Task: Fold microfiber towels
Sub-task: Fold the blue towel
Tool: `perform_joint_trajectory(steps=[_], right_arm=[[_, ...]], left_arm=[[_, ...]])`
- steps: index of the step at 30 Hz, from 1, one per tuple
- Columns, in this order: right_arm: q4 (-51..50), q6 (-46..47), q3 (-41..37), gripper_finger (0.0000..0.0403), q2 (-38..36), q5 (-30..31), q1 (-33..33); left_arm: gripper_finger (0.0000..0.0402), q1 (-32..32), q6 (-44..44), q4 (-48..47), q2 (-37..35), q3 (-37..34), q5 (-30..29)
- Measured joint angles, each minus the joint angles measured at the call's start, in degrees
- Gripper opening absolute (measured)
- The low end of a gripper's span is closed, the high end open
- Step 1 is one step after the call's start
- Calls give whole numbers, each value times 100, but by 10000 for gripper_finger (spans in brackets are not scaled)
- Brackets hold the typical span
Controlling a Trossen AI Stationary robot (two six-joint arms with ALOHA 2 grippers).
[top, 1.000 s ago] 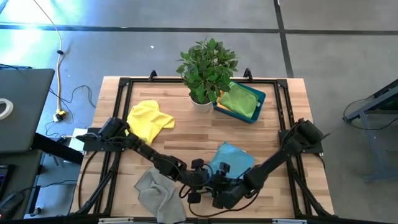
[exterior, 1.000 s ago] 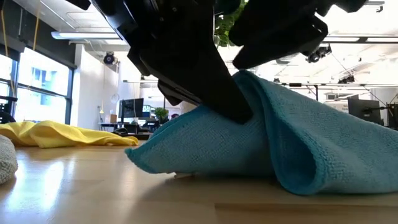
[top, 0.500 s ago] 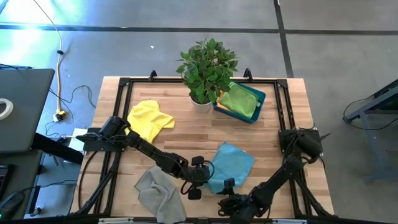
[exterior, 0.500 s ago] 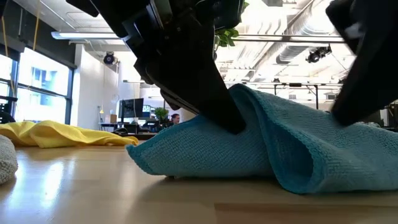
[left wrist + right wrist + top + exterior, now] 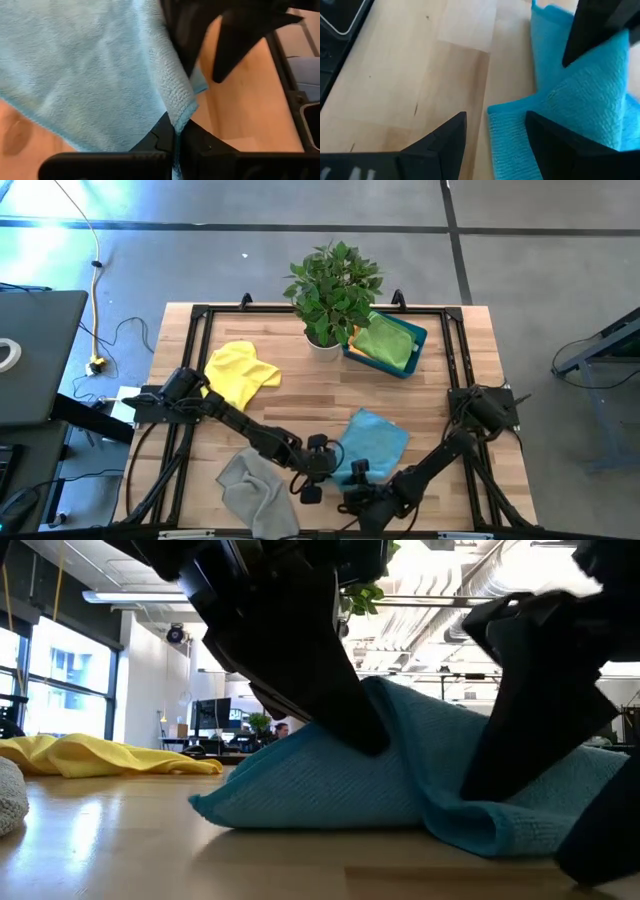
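We find no readable writing or labels. The light blue towel (image 5: pixel 372 442), a soft looped microfiber square, lies rumpled near the front of the pale wooden plank tabletop (image 5: pixel 300 395). Our left claw (image 5: pixel 175 134) is clamped tight on one hemmed corner of it. Our right claw (image 5: pixel 495 131) stands about half open at the towel's near edge, gripping nothing. A crumpled yellow towel (image 5: pixel 240 374) lies far left; a grey one (image 5: pixel 255 492) lies near left.

The light blue towel (image 5: pixel 400 780) is soft cloth with a fine looped, matt pile and a stitched hem. The surface (image 5: pixel 300 395) is pale, smooth wood with a faint sheen. Both hands, left hand (image 5: pixel 175 135) and right hand (image 5: pixel 495 130), look like matt black plastic.
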Motion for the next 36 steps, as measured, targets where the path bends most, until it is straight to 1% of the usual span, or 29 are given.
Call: perform_joint_trajectory(steps=[5, 9, 12, 16, 21, 23, 27, 30, 34, 36], right_arm=[[117, 225, -116, 197, -22, -297, -110], [409, 420, -302, 195, -48, -469, -158], [506, 486, -372, 179, -45, -486, -157], [558, 767, -445, 124, -38, -585, -152], [627, 970, -511, 31, -30, -633, -151], [600, 1007, -516, 9, -28, -679, -159], [520, 1115, -453, 13, -23, -787, -141], [400, 1119, -324, 4, -70, -840, -101], [140, 1506, -254, 4, -297, -1116, -8], [131, 1793, -248, 2, -487, -1123, 51]], left_arm=[[1, -49, 131, 145, 0, 0, 311], [1, -81, 145, 140, 0, 0, 323], [1, -82, 145, 138, 0, 0, 323], [1, -82, 145, 138, 0, 0, 320], [1, -82, 145, 136, 0, 0, 331], [1, -82, 145, 123, 0, 0, 401], [5, -93, 147, 72, 0, 0, 608], [8, -129, 221, -18, 0, 0, 629], [8, -156, 634, -85, 0, 0, 304], [8, -154, 848, -99, 0, 15, 98]])
